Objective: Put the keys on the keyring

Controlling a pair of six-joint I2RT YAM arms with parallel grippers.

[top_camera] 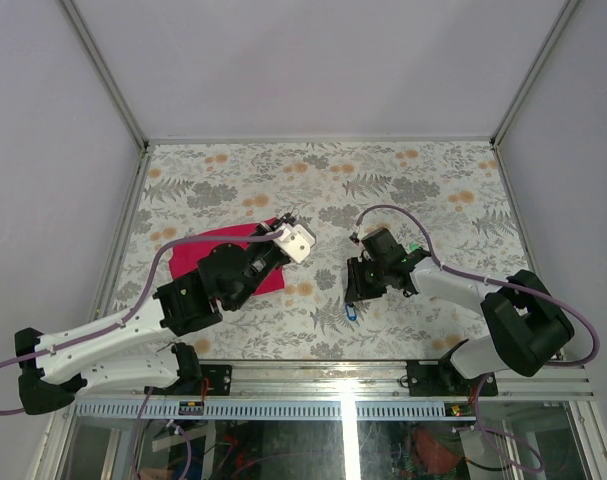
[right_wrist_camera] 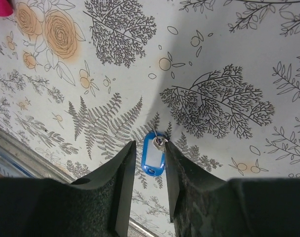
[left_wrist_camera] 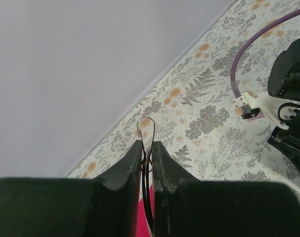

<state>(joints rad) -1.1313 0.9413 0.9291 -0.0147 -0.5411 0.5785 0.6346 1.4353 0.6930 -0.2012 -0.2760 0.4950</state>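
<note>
My left gripper (top_camera: 282, 231) is shut on the keyring, a thin silvery wire loop (left_wrist_camera: 146, 125) that sticks out past the fingertips; the left wrist view shows the gripper (left_wrist_camera: 146, 148) held above the table, with more dark wire between the jaws. A key with a blue plastic tag (right_wrist_camera: 153, 157) lies flat on the floral table, and it also shows in the top view (top_camera: 354, 311). My right gripper (right_wrist_camera: 150, 145) is open and low over it, one finger on each side of the tag, the right finger close to its small metal ring. Another key's green tag is partly in view behind the right arm.
A magenta cloth (top_camera: 198, 250) lies under the left arm and shows between the left fingers (left_wrist_camera: 141, 225). The right arm's wrist and purple cable (left_wrist_camera: 288, 94) are to the right of the left gripper. Grey walls enclose the table; a metal rail (top_camera: 333, 372) runs along the near edge.
</note>
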